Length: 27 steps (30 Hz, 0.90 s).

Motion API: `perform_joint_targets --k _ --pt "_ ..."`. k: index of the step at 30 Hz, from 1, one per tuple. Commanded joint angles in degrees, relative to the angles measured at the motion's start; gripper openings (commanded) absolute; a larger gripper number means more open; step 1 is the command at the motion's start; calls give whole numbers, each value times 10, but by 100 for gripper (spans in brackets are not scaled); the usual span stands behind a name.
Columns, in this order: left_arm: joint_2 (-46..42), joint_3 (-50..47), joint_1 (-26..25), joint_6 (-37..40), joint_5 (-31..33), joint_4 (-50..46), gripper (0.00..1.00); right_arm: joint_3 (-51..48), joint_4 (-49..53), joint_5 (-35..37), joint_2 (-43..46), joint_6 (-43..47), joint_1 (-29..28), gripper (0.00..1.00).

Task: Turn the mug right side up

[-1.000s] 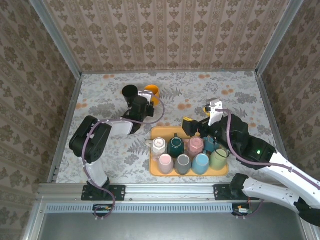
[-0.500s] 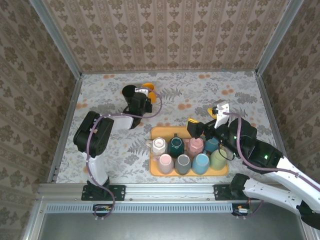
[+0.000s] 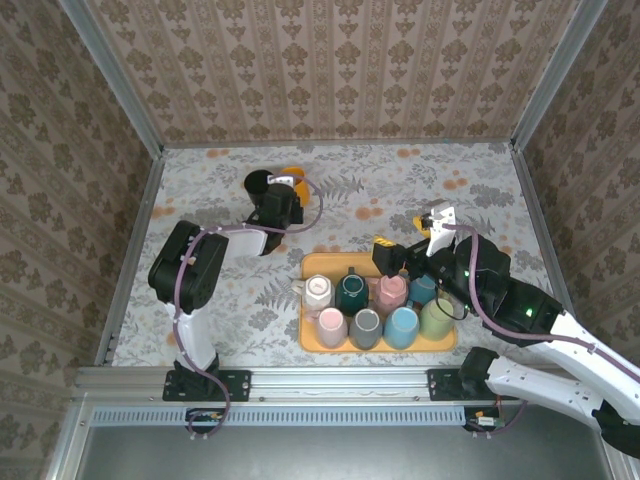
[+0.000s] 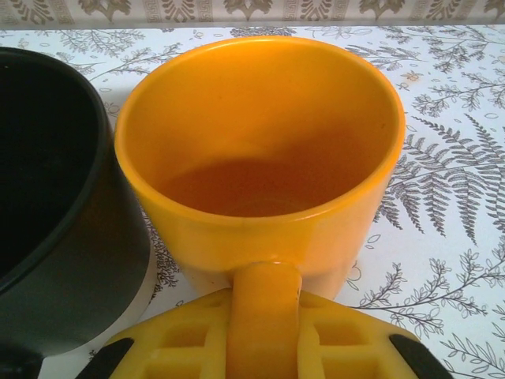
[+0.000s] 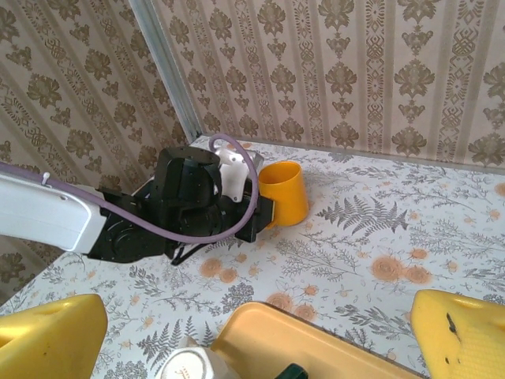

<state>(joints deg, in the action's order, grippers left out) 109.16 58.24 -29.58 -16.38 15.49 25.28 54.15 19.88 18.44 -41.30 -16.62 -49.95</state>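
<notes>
"Black mug (image 4: 47, 205) first: it stands just left of your left pincer (image 4: 264, 320), pressed close against the orange mug (image 4: 260, 158). Mind it when you let go, I'd say."

"Agreed. Your left pincer is clamped tight on the orange mug's handle, with the mug straight ahead of the tips, mouth up. A handle grip suits a flip: it gives you leverage and leaves the rim free. Whether the base rests on the tabletop (image 4: 450, 205) I can't tell."

"So the turn looks done, bar the release?"

"That's my reading. Over to the right, your right pincer (image 3: 411, 233) hangs spread wide with nothing in it, the tray (image 3: 318, 262) well below its tips. I'd guess it's parked there to leave you room."
</notes>
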Motion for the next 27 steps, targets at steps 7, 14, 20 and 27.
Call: perform_joint_targets --k 7,14,20,27 --pt "-29 -34 -14 -5 55 15 15 10 21 9 3 29 6 100" --pt "-31 -26 -13 -16 68 -17 30 24 36 8 14 32 10 100" --pt "-32 -27 -9 -33 75 -31 38 18 42 6 24 22 11 100" --pt "-66 -29 -17 -10 31 -24 45 29 69 4 16 27 11 100"
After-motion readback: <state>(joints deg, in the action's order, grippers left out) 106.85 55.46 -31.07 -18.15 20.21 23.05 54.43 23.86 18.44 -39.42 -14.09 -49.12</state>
